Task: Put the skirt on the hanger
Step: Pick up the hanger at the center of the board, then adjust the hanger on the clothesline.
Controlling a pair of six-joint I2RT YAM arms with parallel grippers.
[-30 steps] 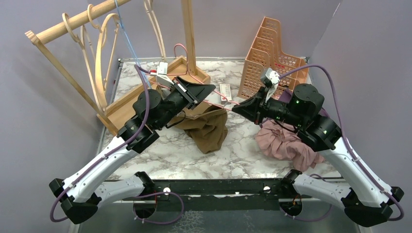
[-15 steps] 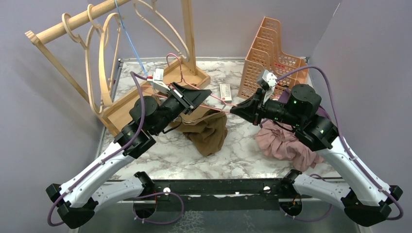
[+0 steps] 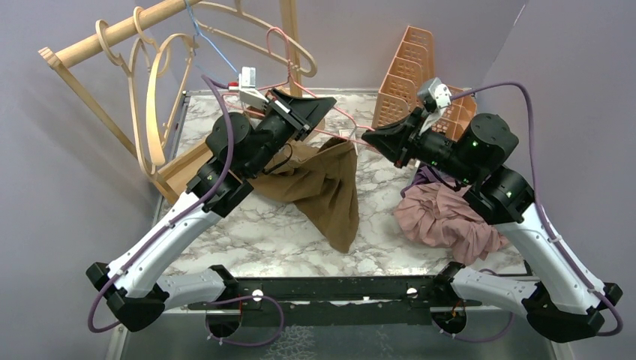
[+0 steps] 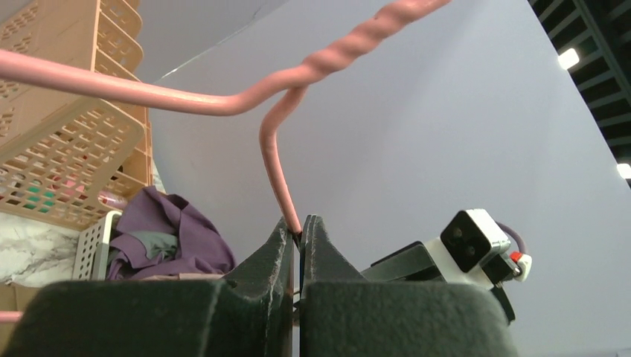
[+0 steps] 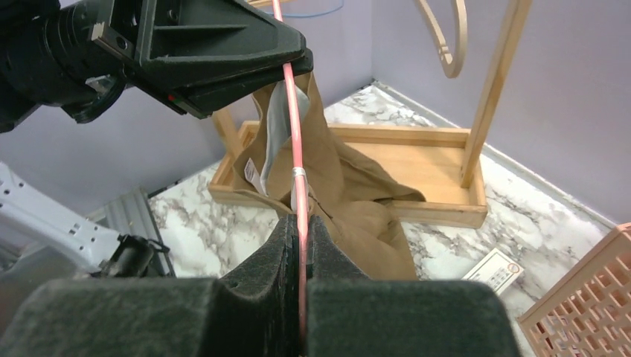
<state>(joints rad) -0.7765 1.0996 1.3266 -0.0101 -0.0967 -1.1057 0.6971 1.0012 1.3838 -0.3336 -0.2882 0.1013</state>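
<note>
Holding the pink hanger (image 5: 291,111) aloft over the marble surface (image 3: 262,240).
Pinching its shoulder wire in the tightly closed left claw (image 4: 298,230) and its lower wire in the closed right claw (image 5: 300,223), carrying the brown skirt (image 3: 322,187) hung from that wire above the middle of the surface.

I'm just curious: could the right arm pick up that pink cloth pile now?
Probably not yet: its end effector is shut on the pink hanger carrying the brown skirt. The pile lies open just below that arm.
</note>
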